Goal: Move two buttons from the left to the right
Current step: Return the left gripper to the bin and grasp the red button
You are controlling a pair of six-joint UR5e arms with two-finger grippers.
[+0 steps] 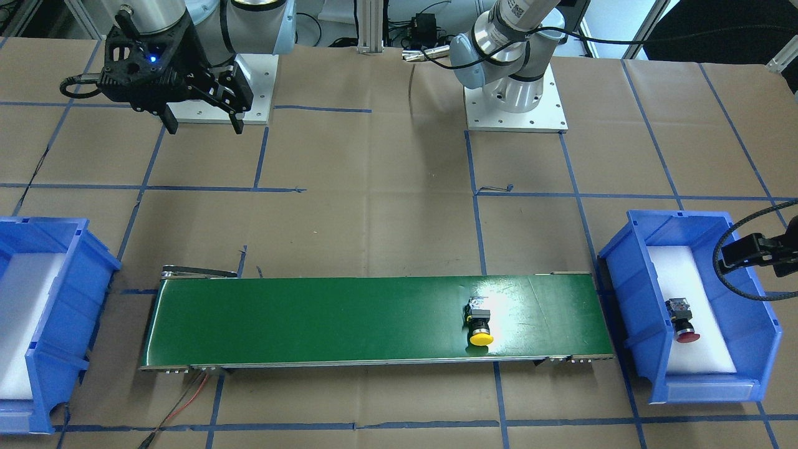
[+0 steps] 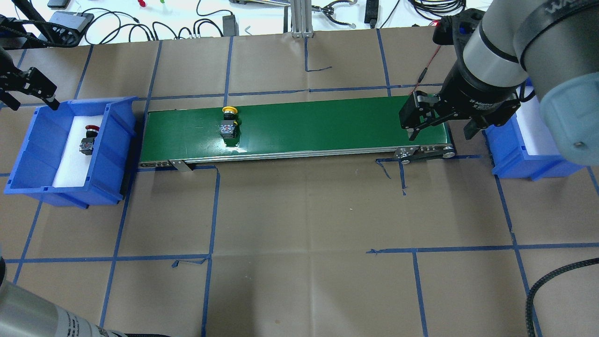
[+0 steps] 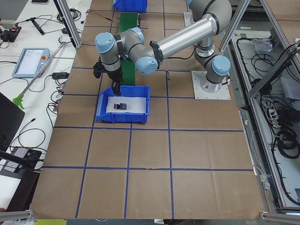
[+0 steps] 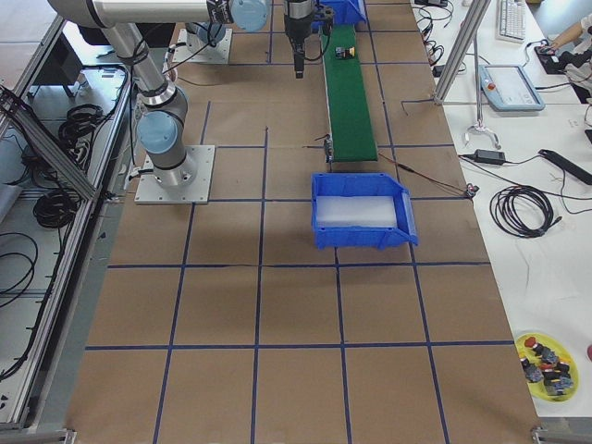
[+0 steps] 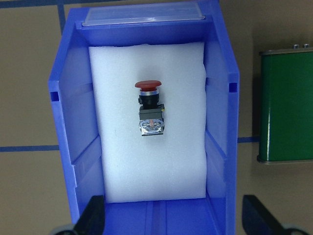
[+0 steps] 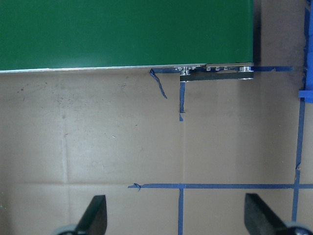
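The yellow-capped button point(image 1: 480, 324) point(image 2: 229, 122) lies on its side on the green conveyor belt point(image 1: 324, 318) point(image 2: 318, 121), near the belt's end by the left bin. The red-capped button point(image 5: 150, 110) point(image 1: 682, 321) point(image 2: 88, 140) lies on white foam inside the left blue bin point(image 5: 73, 107) point(image 2: 117, 135). My left gripper point(image 5: 174, 220) point(image 2: 28, 91) hangs open above that bin, holding nothing. At the other end of the belt, on my side of it, my right gripper point(image 2: 440, 133) point(image 1: 204, 125) point(image 6: 177, 220) hovers open and empty over the paper.
A second blue bin point(image 1: 56, 299) point(image 2: 519, 164) with white foam stands just past the belt's right end. Brown paper with blue tape lines covers the table. Cables and tools lie along the far edge point(image 2: 140, 23). Wires trail from the belt's right end point(image 1: 187, 399).
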